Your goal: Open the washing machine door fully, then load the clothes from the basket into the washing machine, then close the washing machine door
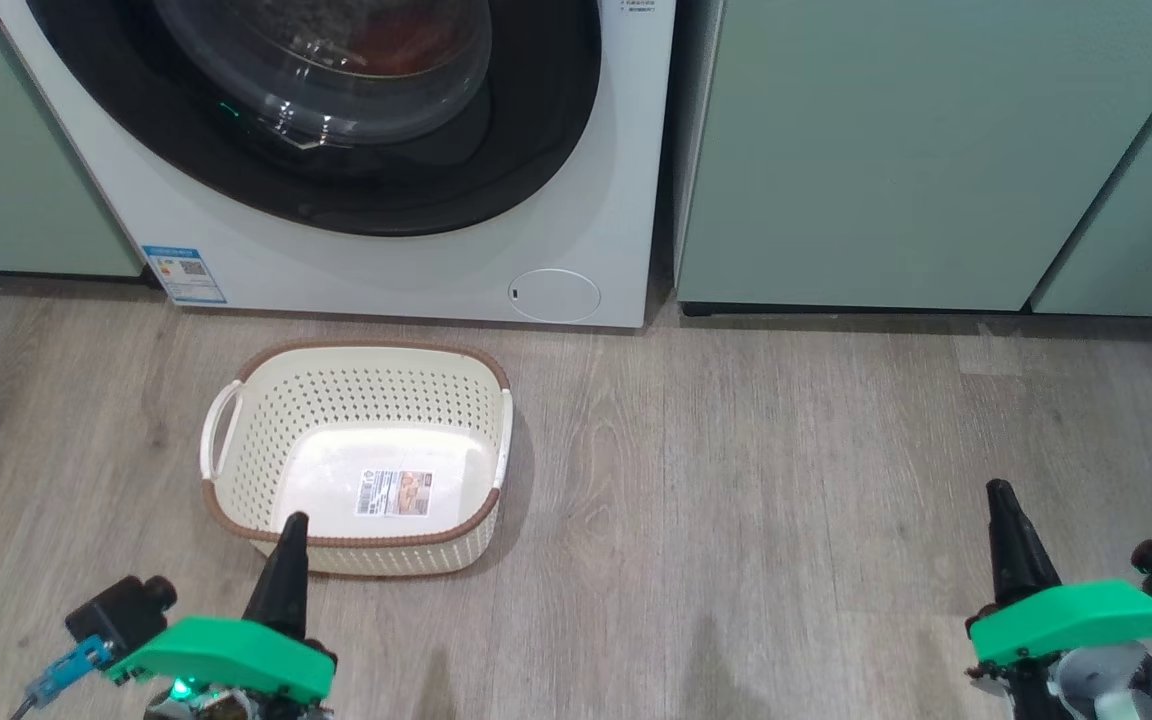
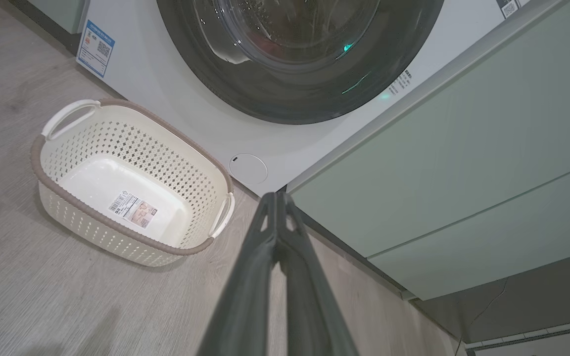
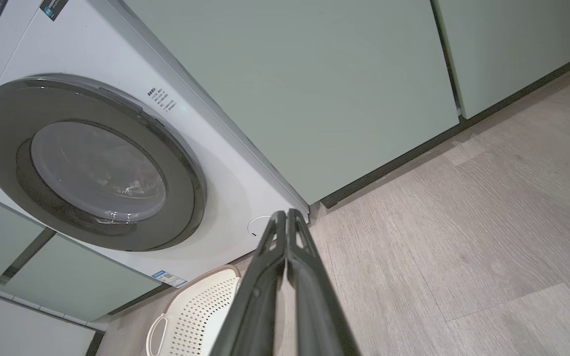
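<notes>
Round black-rimmed glass washing machine door [image 1: 536,150] shut on the white front-loading washing machine [image 1: 386,275], red clothes [image 1: 391,45] dim behind the glass, cream perforated plastic basket [image 1: 366,400] bare-bottomed on the wood floor [image 1: 736,480] just before it, left gripper [image 1: 293,530] and right gripper [image 1: 1001,500] fingers pressed together, holding nothing.

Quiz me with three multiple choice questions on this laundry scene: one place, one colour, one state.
1. Where does the basket stand? A in the drum; B on the floor before the washing machine; C on a shelf.
2. What colour are the cabinets? A pale green; B red; C black.
3. How is the washing machine door? A wide open; B removed; C shut.
B: it sits on floorboards below the machine's front. A: both panels look pale green. C: its black rim lies flush.
</notes>
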Controlling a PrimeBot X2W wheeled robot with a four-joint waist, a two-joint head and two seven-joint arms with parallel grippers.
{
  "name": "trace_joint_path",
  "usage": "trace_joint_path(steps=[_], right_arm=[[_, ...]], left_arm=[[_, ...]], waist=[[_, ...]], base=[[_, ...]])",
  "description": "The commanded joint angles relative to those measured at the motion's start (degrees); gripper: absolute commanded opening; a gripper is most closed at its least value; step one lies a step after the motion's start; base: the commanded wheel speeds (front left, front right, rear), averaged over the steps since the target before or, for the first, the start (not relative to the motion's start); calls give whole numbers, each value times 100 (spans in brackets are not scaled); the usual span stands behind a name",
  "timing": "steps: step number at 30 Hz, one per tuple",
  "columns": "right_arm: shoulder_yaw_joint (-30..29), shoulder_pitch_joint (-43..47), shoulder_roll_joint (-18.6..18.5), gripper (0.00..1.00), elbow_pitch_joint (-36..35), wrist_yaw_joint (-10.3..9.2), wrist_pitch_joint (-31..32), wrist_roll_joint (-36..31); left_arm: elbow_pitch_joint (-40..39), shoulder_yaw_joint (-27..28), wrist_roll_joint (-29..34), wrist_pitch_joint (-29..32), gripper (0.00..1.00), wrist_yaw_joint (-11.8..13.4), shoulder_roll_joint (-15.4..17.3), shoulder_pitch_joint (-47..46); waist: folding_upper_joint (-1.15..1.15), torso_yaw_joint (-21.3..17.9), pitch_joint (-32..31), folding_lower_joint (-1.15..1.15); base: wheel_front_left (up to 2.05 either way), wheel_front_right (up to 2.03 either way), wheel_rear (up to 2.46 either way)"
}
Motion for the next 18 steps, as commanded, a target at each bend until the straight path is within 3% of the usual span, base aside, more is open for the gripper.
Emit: trace_joint_path(steps=[1,18], right_arm=[[19,-320,-13,0,-221,0,42,195],[6,-403,-15,0,-259,0,331,1382]], left_arm=[[-187,138,-167,28,0,-50,35,-313],[-184,303,-1218,307,0,-99,45,-413]], waist=[[0,-4,1,0],[0,-53,9,0]], base=[[0,0,0],[0,0,0]])
